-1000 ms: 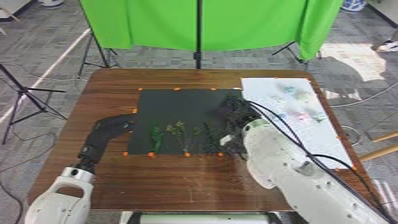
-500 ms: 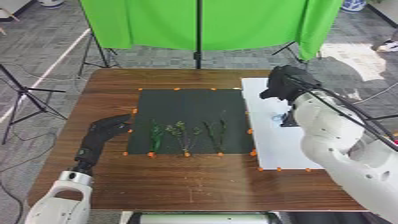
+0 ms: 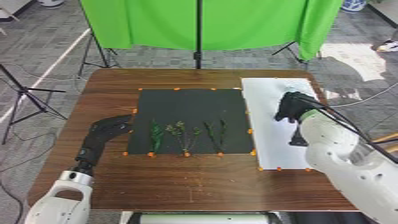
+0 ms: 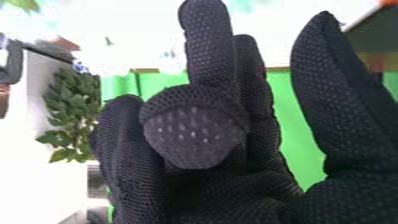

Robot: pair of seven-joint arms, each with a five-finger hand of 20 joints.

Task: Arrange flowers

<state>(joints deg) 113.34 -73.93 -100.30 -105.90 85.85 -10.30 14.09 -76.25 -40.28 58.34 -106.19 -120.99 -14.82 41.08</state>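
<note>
Right hand low over white board, pale bloom just beyond.
Green stems (image 3: 185, 136) lie side by side on dark mat (image 3: 178, 107), near half. Left hand (image 3: 112, 123) by mat's left edge, fingers extended, nothing held. Right hand (image 3: 291, 106) over white board (image 3: 274, 145), fingers mostly extended, one bent, thumb well apart; no grip on anything visible. Pale flower (image 3: 291, 89) on board's far part. Risk: glove bulk hides the target, so a pinch may miss, crush petals or nudge the bloom askew. No legible writing.
</note>
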